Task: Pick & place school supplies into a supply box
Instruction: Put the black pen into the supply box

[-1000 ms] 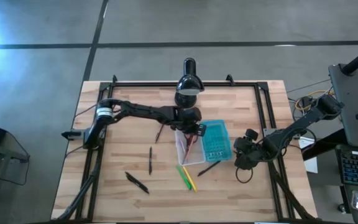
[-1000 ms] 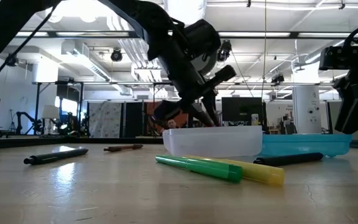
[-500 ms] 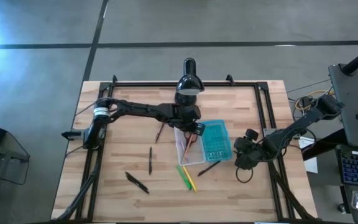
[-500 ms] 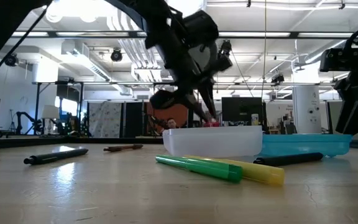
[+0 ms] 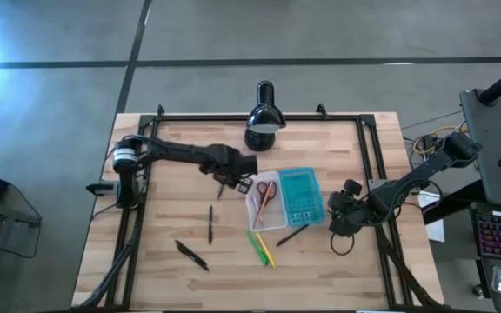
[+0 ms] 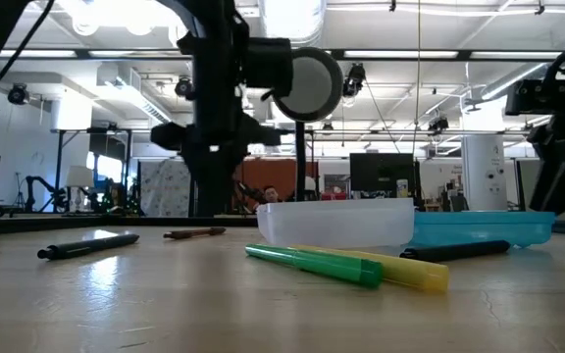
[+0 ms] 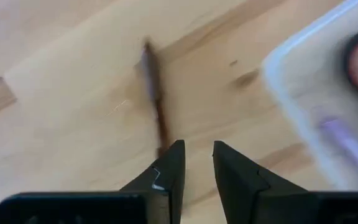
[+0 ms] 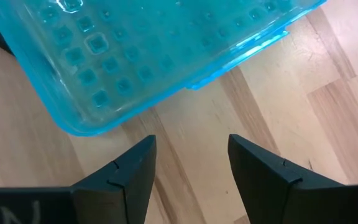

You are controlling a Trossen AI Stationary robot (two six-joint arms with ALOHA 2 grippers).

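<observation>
Scissors (image 5: 266,193) with red handles lie inside the clear tray of the supply box (image 5: 283,201), its teal lid (image 5: 302,196) folded open flat so the tray can take more. Just beside the tray, the left gripper (image 5: 230,180) hangs over a thin brown pen (image 7: 156,111) on the wooden table (image 5: 172,148), fingers slightly parted and empty, seemingly lining up the next pick. The right gripper (image 5: 341,222) waits partly open and empty beside the lid. Green (image 5: 257,246), yellow (image 5: 266,249) and black pens (image 5: 210,223) lie loose on the table nearby.
</observation>
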